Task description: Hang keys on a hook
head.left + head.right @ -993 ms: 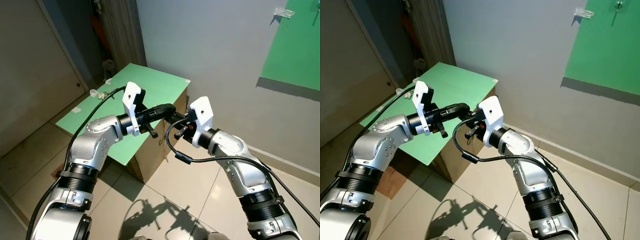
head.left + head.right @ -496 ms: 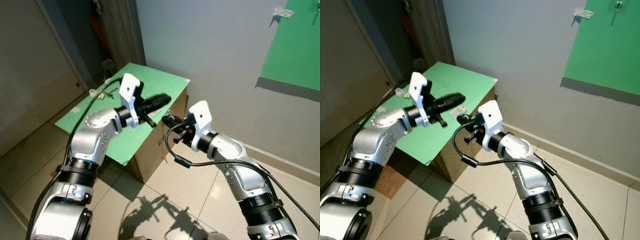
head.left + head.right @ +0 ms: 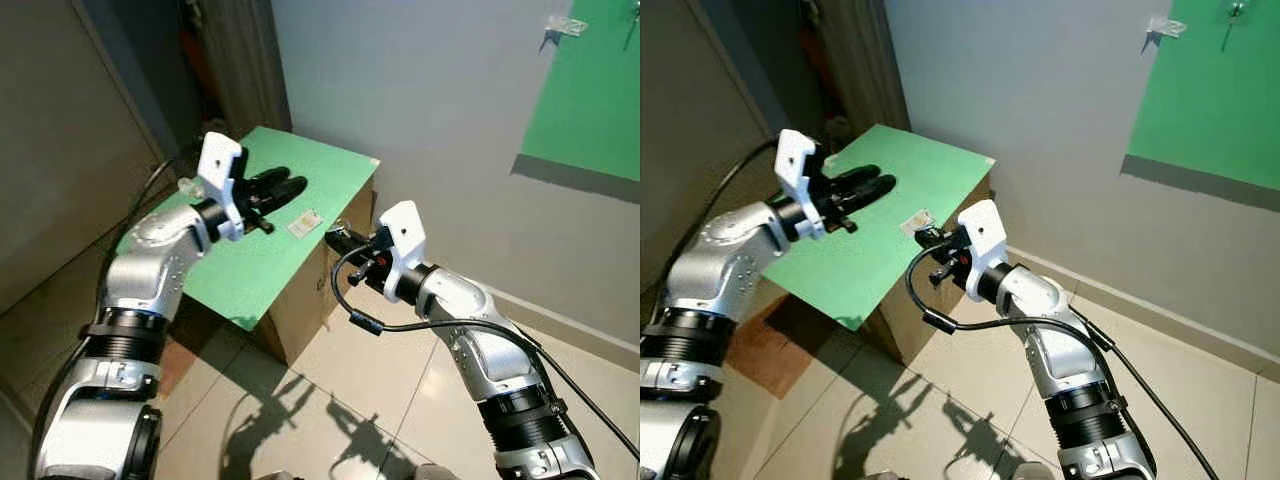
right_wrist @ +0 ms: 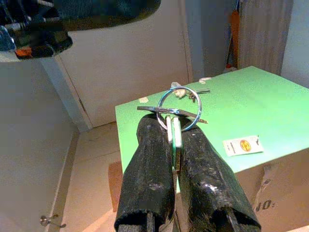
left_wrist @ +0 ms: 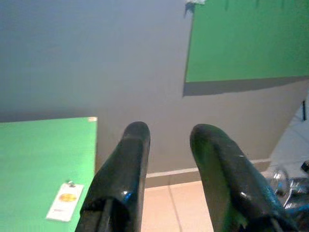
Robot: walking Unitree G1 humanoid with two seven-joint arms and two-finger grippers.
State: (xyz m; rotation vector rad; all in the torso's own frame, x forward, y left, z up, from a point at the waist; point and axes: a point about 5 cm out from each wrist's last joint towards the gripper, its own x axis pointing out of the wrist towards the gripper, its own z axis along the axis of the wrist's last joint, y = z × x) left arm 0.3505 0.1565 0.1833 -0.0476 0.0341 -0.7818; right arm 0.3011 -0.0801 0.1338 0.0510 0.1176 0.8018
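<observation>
Right gripper [image 3: 338, 240] in the left eye view reaches out past the near corner of the green-topped box [image 3: 330, 170], its fingertips just off the box's edge; the keys it carries are too small to make out here. Left gripper [image 3: 283, 186] hovers above the green top, farther in from the right one, fingers slightly apart and empty. A small white tag [image 3: 303, 223] lies on the green surface between the two grippers, near the box's edge. Far up on the grey wall, well beyond both grippers, a green panel [image 3: 590, 90] carries a small clear hook [image 3: 565, 25] at its upper corner.

From the left wrist, the two black fingers [image 5: 126, 169] stand apart with nothing between them; the tag [image 5: 65, 201] lies on the green top beside them, the wall panel [image 5: 246, 38] ahead.

From the right wrist, the fingers [image 4: 149, 159] are pressed together on the keys [image 4: 175, 137], whose silver ring [image 4: 178, 108] stands out beyond the fingertips. Behind it stretches the green top with the tag [image 4: 243, 145].
</observation>
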